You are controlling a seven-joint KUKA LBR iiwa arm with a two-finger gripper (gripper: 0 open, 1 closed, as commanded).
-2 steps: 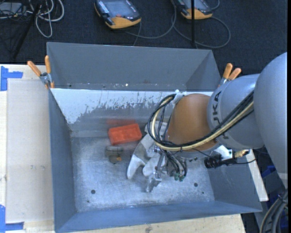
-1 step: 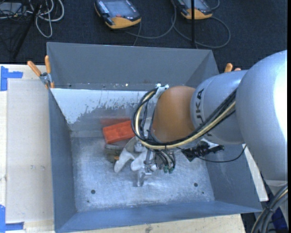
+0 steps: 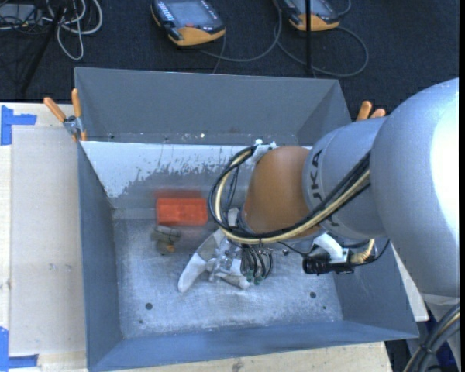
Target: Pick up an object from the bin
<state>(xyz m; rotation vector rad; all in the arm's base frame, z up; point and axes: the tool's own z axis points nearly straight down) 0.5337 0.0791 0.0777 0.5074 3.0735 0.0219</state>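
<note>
Low over the middle of the grey bin [image 3: 217,328], as the camera view looks down from above, the arm's gripper [image 3: 231,274] hangs close to the floor. Its wrist is wrapped in an orange cover [image 3: 275,191] and looped with cables [image 3: 221,188]. Whether the gripper is spread or closed cannot be told, since the wrist and cabling hide most of it, and nothing can be seen held in it.

One of the gripper's own fingers shows as a pale, whitish strip of soft-looking material [image 3: 194,271] on the view's left. The strip's long axis slants from the gripper's body down and away toward the near left corner. Farther off on the same side, toward the back wall, sit a small dark brownish lump [image 3: 167,241] and, just behind it, an orange-red block [image 3: 180,210] with its long side parallel to that wall. Both lie apart from the gripper.

By this showing the dark lump or the orange-red block is the likeliest pick, and a grasp of the block would turn on closing across its length rather than along it. To the right and near side of the gripper the speckled floor lies bare, and the sloping walls stand well apart from it.
</note>
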